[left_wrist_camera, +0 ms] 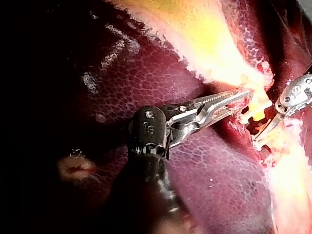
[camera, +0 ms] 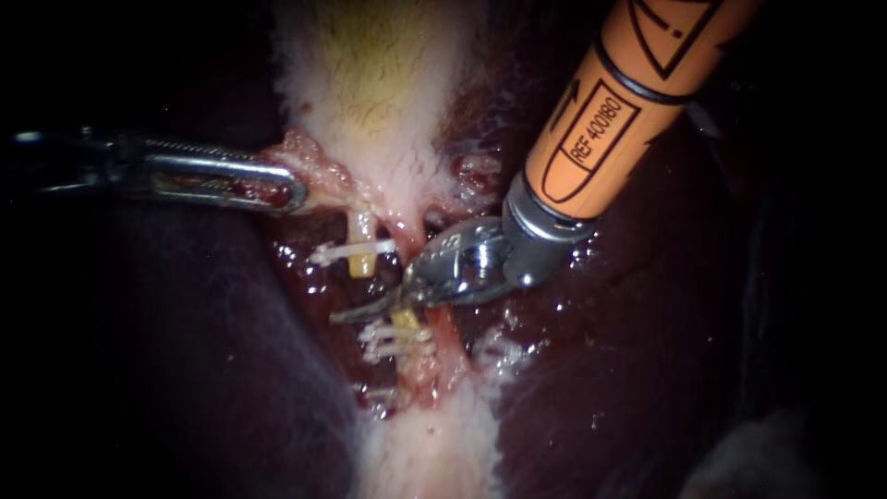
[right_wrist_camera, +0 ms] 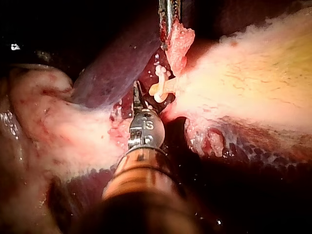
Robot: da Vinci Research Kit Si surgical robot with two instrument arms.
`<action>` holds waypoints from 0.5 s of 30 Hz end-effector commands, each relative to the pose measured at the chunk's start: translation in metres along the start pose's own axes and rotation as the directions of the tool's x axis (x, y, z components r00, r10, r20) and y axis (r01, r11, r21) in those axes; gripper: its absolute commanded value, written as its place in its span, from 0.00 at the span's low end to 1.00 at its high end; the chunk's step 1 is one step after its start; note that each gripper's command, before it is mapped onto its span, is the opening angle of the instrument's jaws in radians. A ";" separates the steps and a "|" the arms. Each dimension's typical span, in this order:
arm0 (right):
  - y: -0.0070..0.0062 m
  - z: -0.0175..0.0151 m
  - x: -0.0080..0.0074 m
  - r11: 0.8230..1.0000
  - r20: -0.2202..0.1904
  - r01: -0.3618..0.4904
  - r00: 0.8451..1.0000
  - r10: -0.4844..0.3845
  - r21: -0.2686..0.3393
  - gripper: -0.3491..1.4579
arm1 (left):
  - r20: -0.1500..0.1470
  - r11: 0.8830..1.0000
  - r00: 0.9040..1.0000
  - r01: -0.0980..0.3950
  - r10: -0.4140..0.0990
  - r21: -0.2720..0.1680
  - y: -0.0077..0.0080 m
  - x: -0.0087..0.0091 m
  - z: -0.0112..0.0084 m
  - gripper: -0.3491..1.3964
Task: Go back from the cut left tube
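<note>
The left tube is cut in two. Its upper yellow stub (camera: 362, 261) carries one white clip (camera: 351, 249); its lower stub (camera: 405, 320) carries several white clips (camera: 393, 342). My right instrument (camera: 346, 316), on an orange shaft, has thin curved blades lying together in the gap between the stubs, just above the lower one. The pink right tube (camera: 445, 340) runs uncut beside them. My left instrument (camera: 294, 189) is shut on a pink flap of gallbladder tissue (camera: 309, 166) and holds it to the left. In the right wrist view the blades (right_wrist_camera: 138, 100) point up, to the left of the clipped stub (right_wrist_camera: 163, 87).
The pale, yellowish gallbladder (camera: 370, 83) lies above the tubes, with dark red liver (camera: 166, 351) on both sides. More pale tissue (camera: 434, 444) continues below the clips. The wet liver bed (camera: 573, 305) lies under the right instrument's wrist.
</note>
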 end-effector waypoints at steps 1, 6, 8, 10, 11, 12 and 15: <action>-0.0001 0.0000 0.0000 1.000 0.002 0.000 1.000 0.000 -0.003 0.00 | 0.000 1.000 1.000 0.000 0.000 0.000 -0.0001 0.0000 0.0000 0.00; -0.0006 0.0005 0.0000 0.998 -0.036 0.003 0.999 -0.005 -0.061 0.62 | 0.000 1.000 1.000 -0.001 0.001 0.000 -0.0002 -0.0001 0.0000 0.00; -0.0007 0.0005 0.0002 0.997 -0.060 0.000 0.998 -0.005 -0.079 0.74 | 0.000 1.000 1.000 -0.001 0.001 0.000 -0.0002 -0.0001 -0.0001 0.00; -0.0007 0.0005 0.0004 0.997 -0.069 -0.001 0.998 -0.004 -0.077 0.81 | 0.000 1.000 1.000 -0.001 0.001 0.000 -0.0002 -0.0001 -0.0001 0.00; -0.0007 0.0005 0.0004 0.997 -0.073 -0.002 0.997 -0.004 -0.079 0.83 | 0.000 1.000 1.000 -0.001 0.001 0.000 -0.0002 -0.0001 -0.0001 0.00; -0.0007 0.0006 0.0005 0.997 -0.074 -0.002 0.997 -0.004 -0.082 0.84 | 0.000 1.000 1.000 -0.001 0.001 0.000 -0.0002 -0.0002 -0.0001 0.00; -0.0007 0.0005 0.0004 0.996 -0.076 -0.008 0.997 0.001 -0.087 0.87 | 0.000 1.000 1.000 -0.001 0.001 0.000 -0.0002 -0.0002 -0.0001 0.00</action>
